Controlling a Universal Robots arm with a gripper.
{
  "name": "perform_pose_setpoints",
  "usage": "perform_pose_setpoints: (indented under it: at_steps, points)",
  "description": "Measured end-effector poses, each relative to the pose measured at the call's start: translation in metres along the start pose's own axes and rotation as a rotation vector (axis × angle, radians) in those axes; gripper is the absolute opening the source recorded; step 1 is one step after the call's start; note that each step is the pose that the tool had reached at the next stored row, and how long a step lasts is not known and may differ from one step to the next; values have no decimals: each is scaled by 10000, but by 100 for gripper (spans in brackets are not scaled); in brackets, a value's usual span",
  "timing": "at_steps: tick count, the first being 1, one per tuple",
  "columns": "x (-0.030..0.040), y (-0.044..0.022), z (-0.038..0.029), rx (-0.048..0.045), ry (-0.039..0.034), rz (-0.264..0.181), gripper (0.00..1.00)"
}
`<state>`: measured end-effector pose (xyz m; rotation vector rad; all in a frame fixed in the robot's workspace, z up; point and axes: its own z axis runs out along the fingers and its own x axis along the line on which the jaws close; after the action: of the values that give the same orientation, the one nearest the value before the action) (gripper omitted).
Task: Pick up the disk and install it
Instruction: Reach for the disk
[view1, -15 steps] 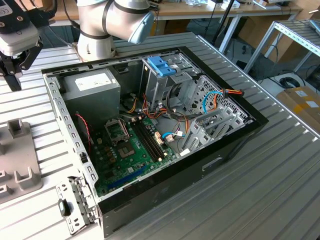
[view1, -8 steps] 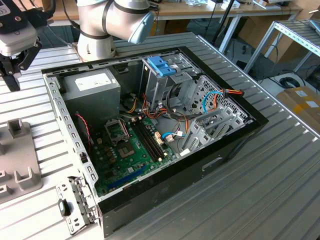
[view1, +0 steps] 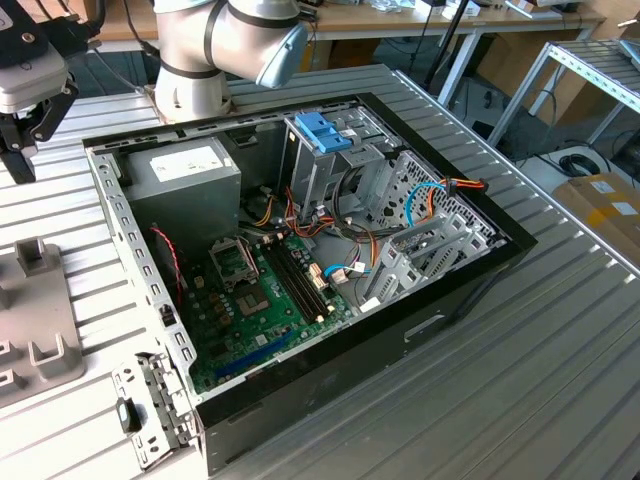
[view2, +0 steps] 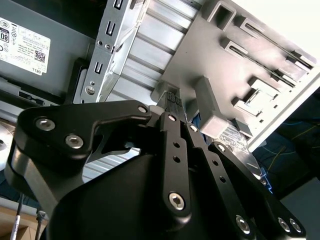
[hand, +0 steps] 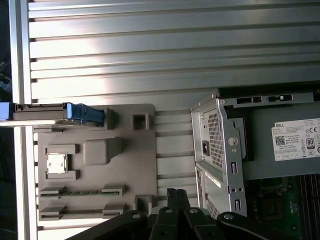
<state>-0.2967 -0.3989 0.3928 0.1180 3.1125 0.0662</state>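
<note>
**A:** What does the first wrist view give?

**B:** The disk, seen edge-on at 1 border of the tray, well apart from my gripper. Its long axis runs along the table slats, and its blue end faces the case.

**A:** And the exterior view?

**B:** The case interior: board and 1 cage topped by a blue handle.

**A:** Your fingers?

**B:** Pressed together, holding nothing, over the slats between the tray and the case in the first wrist view.
</note>
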Motion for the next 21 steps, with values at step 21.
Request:
perform_pose_setpoints:
  at_steps: [21]
  points:
    - [96,-7,-3,0,1,0,10]
